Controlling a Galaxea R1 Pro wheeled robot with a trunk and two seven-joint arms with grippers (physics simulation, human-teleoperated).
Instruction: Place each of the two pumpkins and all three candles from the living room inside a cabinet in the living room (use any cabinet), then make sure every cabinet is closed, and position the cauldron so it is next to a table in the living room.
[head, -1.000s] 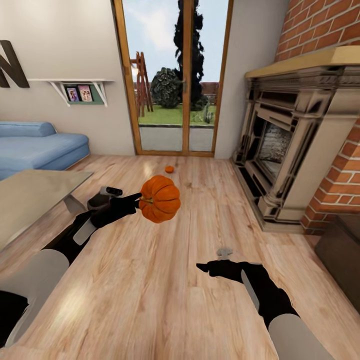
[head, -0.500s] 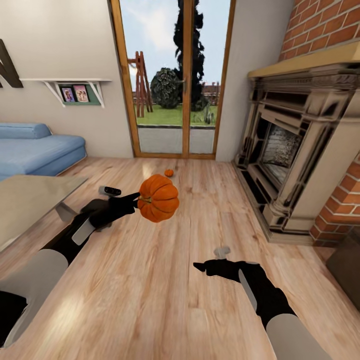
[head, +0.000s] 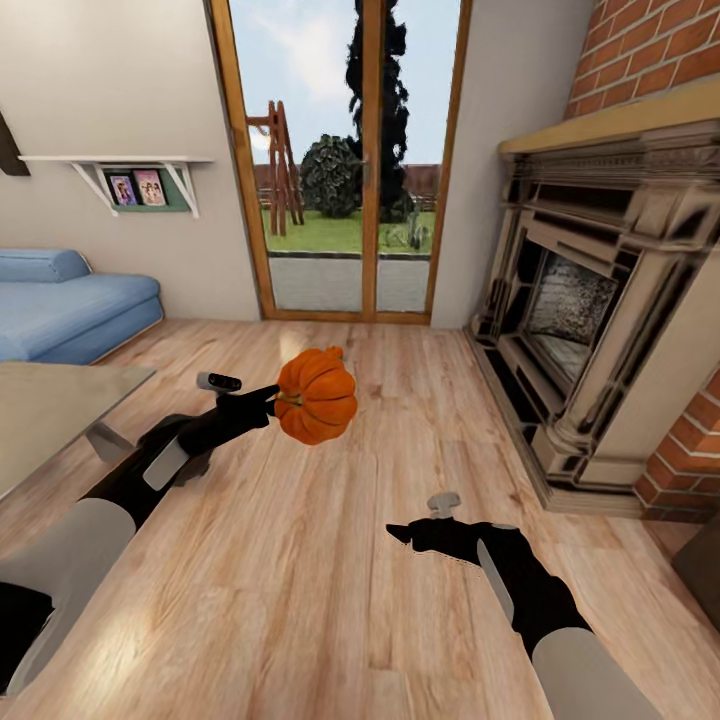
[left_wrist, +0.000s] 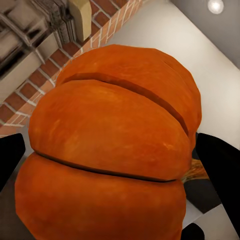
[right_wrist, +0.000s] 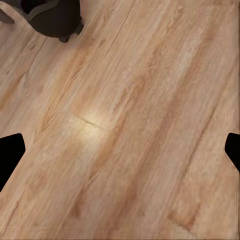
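Wood plank floor (head: 330, 560) runs to the glass patio doors (head: 340, 160) w/ garden beyond; brick fireplace (head: 600, 330) at right, blue sofa (head: 70, 315) at left, pale-grey tabletop (head: 50, 410) corner near your left arm. Head view shows your left gripper (head: 268, 400) holding a pumpkin (head: 317, 395) up off the floor, fingers at its stem side. A second pumpkin (head: 333, 352) just peeks over the top of the held one. Left wrist view gives what head view can't: pumpkin (left_wrist: 110, 145) sits btwn the two dark fingers (left_wrist: 220, 165), pinched from both sides. Your right gripper (head: 400, 535) hangs low over bare floor; right wrist view has its fingers (right_wrist: 10, 150) spread wide w/ nothing btwn them, and a black round object (right_wrist: 52, 15) on the floor well ahead, can't tell what it is.
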